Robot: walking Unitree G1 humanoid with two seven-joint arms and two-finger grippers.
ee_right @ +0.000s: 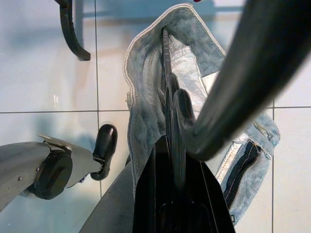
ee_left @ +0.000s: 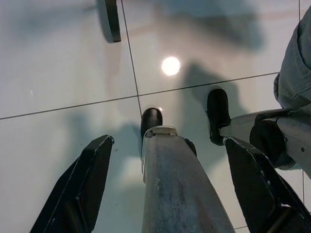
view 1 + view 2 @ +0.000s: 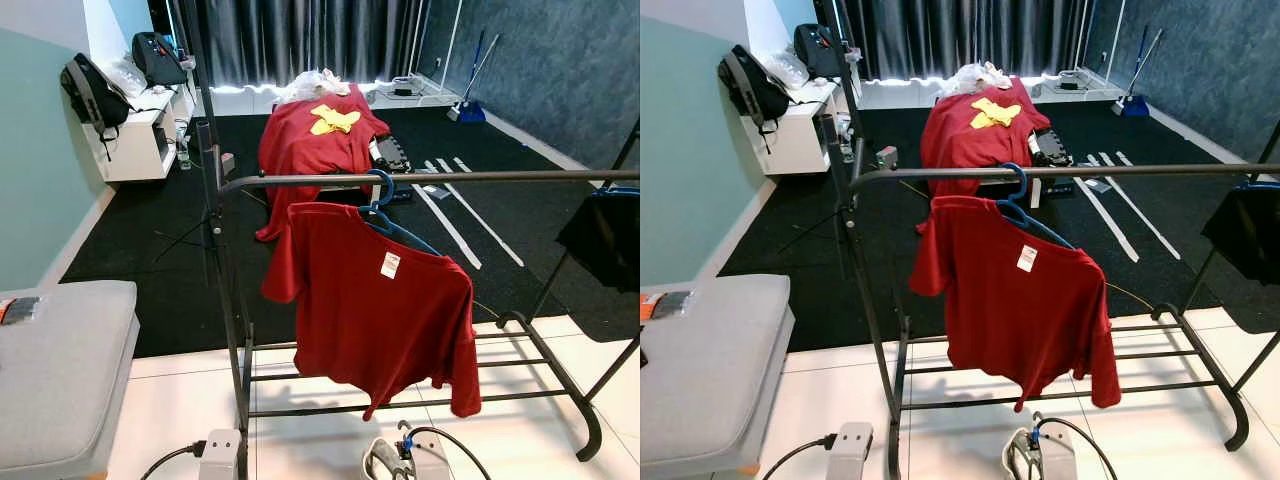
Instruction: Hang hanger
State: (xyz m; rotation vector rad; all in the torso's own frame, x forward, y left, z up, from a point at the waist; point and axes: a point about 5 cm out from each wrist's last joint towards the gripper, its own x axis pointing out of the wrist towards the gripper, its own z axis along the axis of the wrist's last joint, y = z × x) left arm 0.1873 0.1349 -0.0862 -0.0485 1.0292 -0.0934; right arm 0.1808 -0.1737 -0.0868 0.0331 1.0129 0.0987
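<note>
The right gripper (image 1: 170, 160) was clamped on a hanger (image 1: 181, 116) carrying a denim garment (image 1: 146, 97); the left gripper's (image 2: 170, 194) fingers stood wide apart, holding nothing.

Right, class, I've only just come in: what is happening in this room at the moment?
A robot stands in front of a clothes rack. A red shirt already hangs there on a blue hanger. The right end effector is shut on another hanger carrying a denim garment, held low over the tiled floor, so that one is not yet on the rack. The left end effector hangs open and empty.
</note>
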